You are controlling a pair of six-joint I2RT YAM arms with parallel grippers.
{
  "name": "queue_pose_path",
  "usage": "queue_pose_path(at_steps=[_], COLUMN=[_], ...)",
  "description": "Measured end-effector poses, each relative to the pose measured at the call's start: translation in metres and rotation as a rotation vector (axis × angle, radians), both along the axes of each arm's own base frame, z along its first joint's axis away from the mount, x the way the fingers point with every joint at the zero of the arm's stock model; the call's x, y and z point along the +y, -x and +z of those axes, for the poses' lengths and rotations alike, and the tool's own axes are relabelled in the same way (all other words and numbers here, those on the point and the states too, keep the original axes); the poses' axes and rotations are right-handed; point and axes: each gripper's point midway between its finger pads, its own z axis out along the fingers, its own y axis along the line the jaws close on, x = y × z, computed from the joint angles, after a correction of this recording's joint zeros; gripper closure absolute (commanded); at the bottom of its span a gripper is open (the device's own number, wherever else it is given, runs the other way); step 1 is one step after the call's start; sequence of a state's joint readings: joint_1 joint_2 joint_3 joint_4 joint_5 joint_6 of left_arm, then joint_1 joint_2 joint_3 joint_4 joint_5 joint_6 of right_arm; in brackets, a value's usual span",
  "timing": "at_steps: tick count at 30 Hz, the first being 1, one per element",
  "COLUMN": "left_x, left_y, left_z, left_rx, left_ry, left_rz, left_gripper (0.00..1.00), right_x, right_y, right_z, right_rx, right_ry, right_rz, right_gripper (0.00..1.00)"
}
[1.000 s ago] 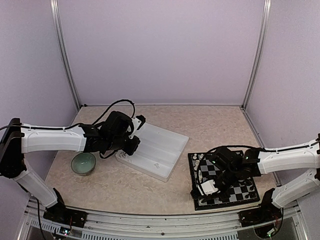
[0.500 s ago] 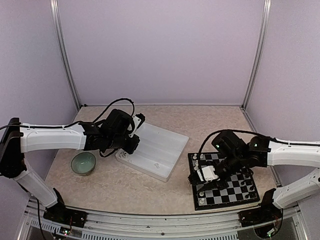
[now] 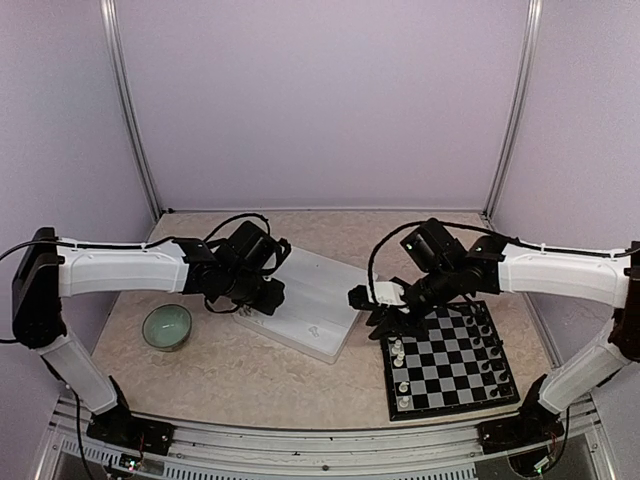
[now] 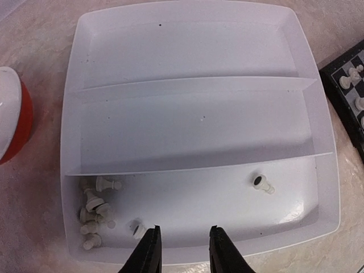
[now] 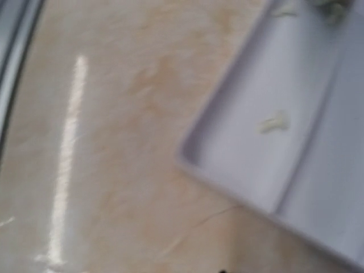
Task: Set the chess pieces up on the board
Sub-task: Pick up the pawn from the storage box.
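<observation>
Marbled beige table (image 3: 250, 370) is carrying the board (image 3: 452, 365), with white chess pieces (image 3: 398, 352) standing along its left edge. More are lying in the white tray's (image 4: 193, 51) nearest compartment, where the left hand (image 4: 182, 250) is hovering, fingers apart and empty. Right hand (image 3: 388, 318) is hanging between tray and board; I cannot tell its state.

I see the bowl (image 3: 166, 327) near the table's (image 3: 250, 378) left edge, the tray (image 3: 322, 283) mid-table and the board (image 3: 455, 366) by the near right corner. Loose pieces (image 4: 94, 213) lie in the tray's near compartment.
</observation>
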State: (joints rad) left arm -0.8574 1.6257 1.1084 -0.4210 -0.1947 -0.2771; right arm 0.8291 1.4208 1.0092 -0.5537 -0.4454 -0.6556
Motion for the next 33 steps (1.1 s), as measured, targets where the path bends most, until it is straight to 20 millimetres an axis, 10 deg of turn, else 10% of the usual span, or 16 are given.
queue_pose_path(at_steps=[10,19,33], left_x=[-0.046,-0.073,-0.071], left_y=[-0.007,0.031,0.018], left_z=[-0.008,-0.055,-0.071], left_rx=[0.068,0.161,0.192], left_ry=[0.09,0.1,0.124], left_rz=[-0.13,-0.259,-0.245], left_gripper=[0.72,0.77,0.75], right_x=[0.007,0.002,0.002], right_y=[-0.06,-0.062,-0.058], right_z=[0.018,0.012,0.009], right_rx=[-0.001,0.017,0.048], right_ry=[-0.028,-0.012,-0.014], right_rz=[-0.111,-0.129,-0.139], right_gripper=[0.72,0.72,0.73])
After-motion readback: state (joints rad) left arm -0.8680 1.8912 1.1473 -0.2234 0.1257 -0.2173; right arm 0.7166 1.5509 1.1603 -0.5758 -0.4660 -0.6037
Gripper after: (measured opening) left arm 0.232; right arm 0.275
